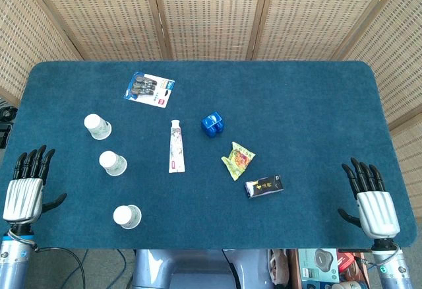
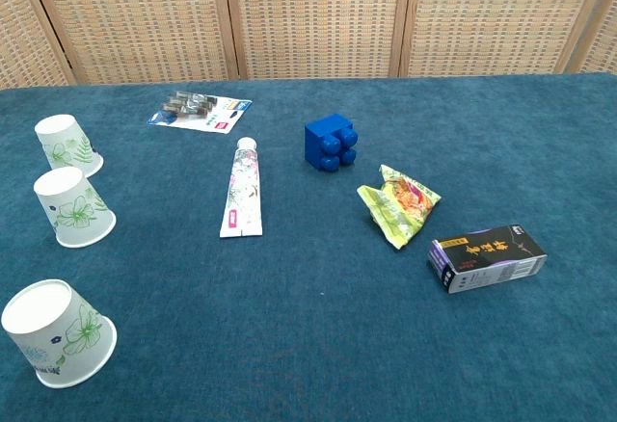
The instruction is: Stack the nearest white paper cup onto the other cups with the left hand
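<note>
The counter point(image 1: 297, 104) is covered in soft, fuzzy blue cloth. Three white paper cups with little green leaf prints stand upside down in a row on its left side. The nearest cup point(image 1: 126, 216) sits close to the front edge. The middle cup point(image 1: 113, 163) is a bit farther back, and the far cup point(image 1: 97, 126) is behind that one. None of them touch each other.

The left hand point(image 1: 28, 187) hovers above the front left corner of the counter, to the left of the cups and apart from them. Its dark fingers are spread out and it holds nothing. The right hand point(image 1: 370, 196) hovers above the front right corner, with its fingers spread too and nothing in it.

In the middle lies a long white tube point(image 1: 176, 146) with flowers on it. Behind it is a flat card pack point(image 1: 149, 89) with shiny metal bits. A chunky blue plastic block point(image 1: 212, 123) with round bumps sits near the middle. A crinkly green snack packet point(image 1: 238, 160) lies near it, and a small dark box point(image 1: 264, 185) lies on its side just past the packet.
</note>
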Motion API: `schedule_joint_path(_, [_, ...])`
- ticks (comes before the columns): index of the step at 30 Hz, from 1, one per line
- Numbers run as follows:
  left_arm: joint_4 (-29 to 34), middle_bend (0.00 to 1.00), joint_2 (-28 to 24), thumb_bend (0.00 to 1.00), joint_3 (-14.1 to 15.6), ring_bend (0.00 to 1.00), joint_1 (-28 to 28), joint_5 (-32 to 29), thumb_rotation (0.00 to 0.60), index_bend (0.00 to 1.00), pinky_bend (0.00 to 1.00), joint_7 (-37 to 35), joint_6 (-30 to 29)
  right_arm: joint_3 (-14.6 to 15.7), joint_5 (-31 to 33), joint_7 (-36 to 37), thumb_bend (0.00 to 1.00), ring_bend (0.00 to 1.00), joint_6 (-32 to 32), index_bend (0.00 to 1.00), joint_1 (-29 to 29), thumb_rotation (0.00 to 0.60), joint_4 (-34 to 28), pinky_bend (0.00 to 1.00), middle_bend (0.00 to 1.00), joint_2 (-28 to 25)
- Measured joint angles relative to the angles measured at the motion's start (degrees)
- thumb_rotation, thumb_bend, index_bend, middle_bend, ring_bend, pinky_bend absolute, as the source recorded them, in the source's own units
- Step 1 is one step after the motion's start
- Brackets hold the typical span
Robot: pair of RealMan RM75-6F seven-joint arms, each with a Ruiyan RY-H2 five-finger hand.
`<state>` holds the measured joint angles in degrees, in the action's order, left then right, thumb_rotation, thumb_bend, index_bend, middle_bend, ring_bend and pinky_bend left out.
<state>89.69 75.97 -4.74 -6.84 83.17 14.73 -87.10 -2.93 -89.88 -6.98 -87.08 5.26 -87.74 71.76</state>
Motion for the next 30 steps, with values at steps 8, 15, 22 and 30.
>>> schedule_joint_path(8, [-0.1, 0.00, 0.1, 0.16, 0.1, 0.00, 0.0, -0.1, 0.600, 0.00, 0.00, 0.1, 0.2, 0.0, 0.0, 0.1, 0.09, 0.00, -0.1, 0.00, -0.1, 0.600, -0.1, 0.00, 0.00, -0.1])
schedule_joint_path(15, [0.2, 0.00, -0.2, 0.16, -0.1, 0.00, 0.1, 0.2, 0.600, 0.00, 0.00, -0.5, -0.3, 0.0, 0.0, 0.1, 0.09, 0.00, -0.1, 0.00, -0.1, 0.600, -0.3, 0.00, 0.00, -0.2])
schedule_joint_path(22, [0.0, 0.00, -0.4, 0.16, -0.2, 0.00, 0.0, 0.0, 0.600, 0.00, 0.00, -1.0, 0.0, 0.0, 0.0, -0.2, 0.09, 0.00, 0.0, 0.00, 0.0, 0.600, -0.3, 0.00, 0.00, -0.1])
schedule_joint_path(30, [0.2, 0.00, -0.3, 0.17, 0.0, 0.00, 0.0, 0.2, 0.600, 0.00, 0.00, -0.5, 0.0, -0.1, 0.3, 0.5, 0.09, 0.00, 0.1, 0.00, -0.1, 0.600, -0.3, 0.00, 0.00, -0.4])
